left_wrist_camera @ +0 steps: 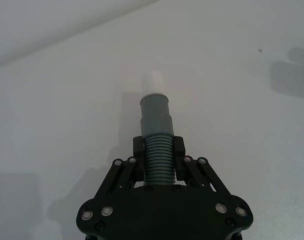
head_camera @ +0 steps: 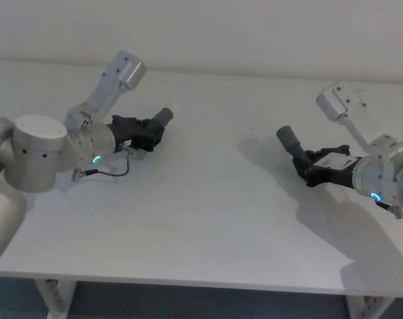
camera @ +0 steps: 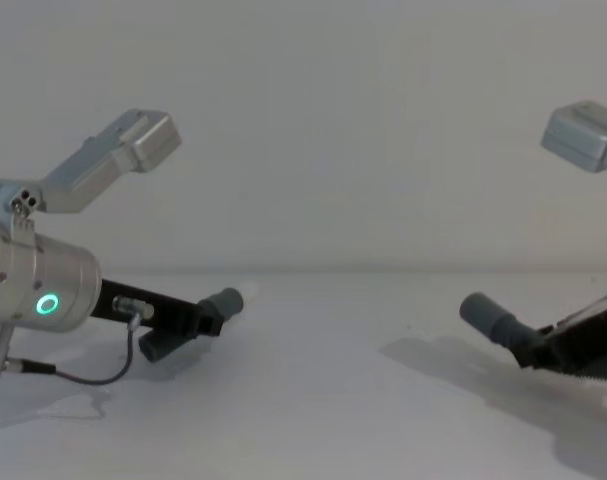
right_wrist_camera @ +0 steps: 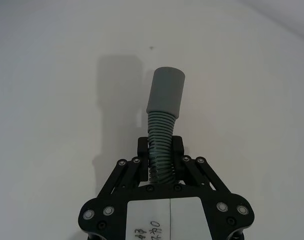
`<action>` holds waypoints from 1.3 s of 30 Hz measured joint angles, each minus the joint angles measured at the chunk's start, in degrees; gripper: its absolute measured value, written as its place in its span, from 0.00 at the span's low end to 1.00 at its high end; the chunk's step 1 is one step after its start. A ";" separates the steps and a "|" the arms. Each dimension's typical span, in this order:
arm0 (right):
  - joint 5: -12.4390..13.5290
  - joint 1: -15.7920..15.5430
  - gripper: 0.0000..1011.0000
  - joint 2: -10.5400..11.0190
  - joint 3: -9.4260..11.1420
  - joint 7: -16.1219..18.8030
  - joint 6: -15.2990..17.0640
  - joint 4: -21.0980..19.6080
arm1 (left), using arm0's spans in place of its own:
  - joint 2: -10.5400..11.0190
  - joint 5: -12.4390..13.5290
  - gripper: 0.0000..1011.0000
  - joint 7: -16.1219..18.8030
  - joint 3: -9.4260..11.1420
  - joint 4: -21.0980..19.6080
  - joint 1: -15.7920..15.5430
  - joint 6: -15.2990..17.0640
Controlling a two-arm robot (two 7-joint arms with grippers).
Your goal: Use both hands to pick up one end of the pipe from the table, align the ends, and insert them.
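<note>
**Head view.** The left gripper (head_camera: 150,131) hangs over the bench (head_camera: 208,219) at about 9 o'clock. Its jaws are closed on a dark grey pipe piece whose stepped tube (head_camera: 163,117) juts toward 2 o'clock. The right gripper (head_camera: 307,161) is at about 3 o'clock, jaws closed on the other piece, with its cuff (head_camera: 289,139) aimed toward 10 o'clock. The two ends are well apart with bare bench between them. They aim past each other rather than mouth to mouth, so alignment looks not yet done.

**Left wrist view.** The left gripper (left_wrist_camera: 158,149) clamps the ribbing (left_wrist_camera: 158,162) just behind the stepped tube (left_wrist_camera: 156,112). A pale patch of light shows on the bench ahead of the tube. Gripping this far back leaves the whole smooth end free, which is probably deliberate, since that part has to mate.

**Right wrist view.** The right gripper (right_wrist_camera: 161,147) likewise pinches the ribbing (right_wrist_camera: 160,127), with the smooth cuff (right_wrist_camera: 165,92) clear ahead of it. The cuff leans slightly off the gripper's line. The flexible ribs likely let it sag, which may complicate lining up.

**Chest view.** The stepped tube (camera: 223,301) tilts up toward 2 o'clock from the left gripper (camera: 201,320). The cuff (camera: 486,316) tilts up toward 10 o'clock from the right gripper (camera: 533,345). Both ends ride above the bench (camera: 313,420), which leaves room to swing them level and face to face.
</note>
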 joint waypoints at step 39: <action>-19.46 -4.89 0.26 7.44 -4.35 -11.78 -28.54 -3.60 | 8.83 24.84 0.32 -2.32 15.38 -5.40 -7.81 -15.78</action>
